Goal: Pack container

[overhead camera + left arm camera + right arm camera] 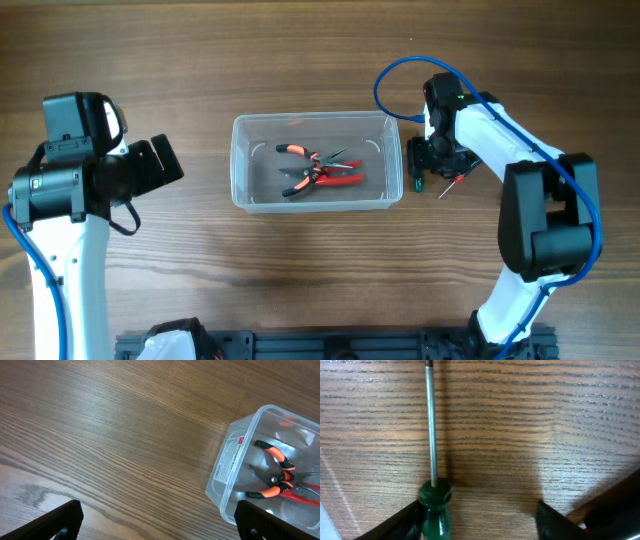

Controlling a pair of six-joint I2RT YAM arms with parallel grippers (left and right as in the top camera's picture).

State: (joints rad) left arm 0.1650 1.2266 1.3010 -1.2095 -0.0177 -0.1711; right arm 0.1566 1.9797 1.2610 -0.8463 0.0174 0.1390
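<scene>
Left gripper [160,524] hangs over bare table [320,280], fingers spread wide, nothing between them, well apart from the container's left wall. The container [316,116] sits mid-table and upright, with a label [229,457] on its left end wall. Inside lie orange-handled pliers [294,150] and red-handled pliers [342,182], overlapping. Right gripper [479,512] is low, just beside the container's right wall, jaws spread around a green-handled screwdriver [435,507]. The handle sits hard by one finger while the other finger stands well off, so there is no pinch yet. Step in hand, as I judge it, is taking up the screwdriver. To do it well, centre the jaws on the handle first so closing does not roll it, and grip the green handle, not the thin shaft. Then lift straight up until clear of the rim before moving left. Edges: the right wall is the near hazard. Room: open wood in front of and behind the tub, and free floor inside it along the long walls.
</scene>
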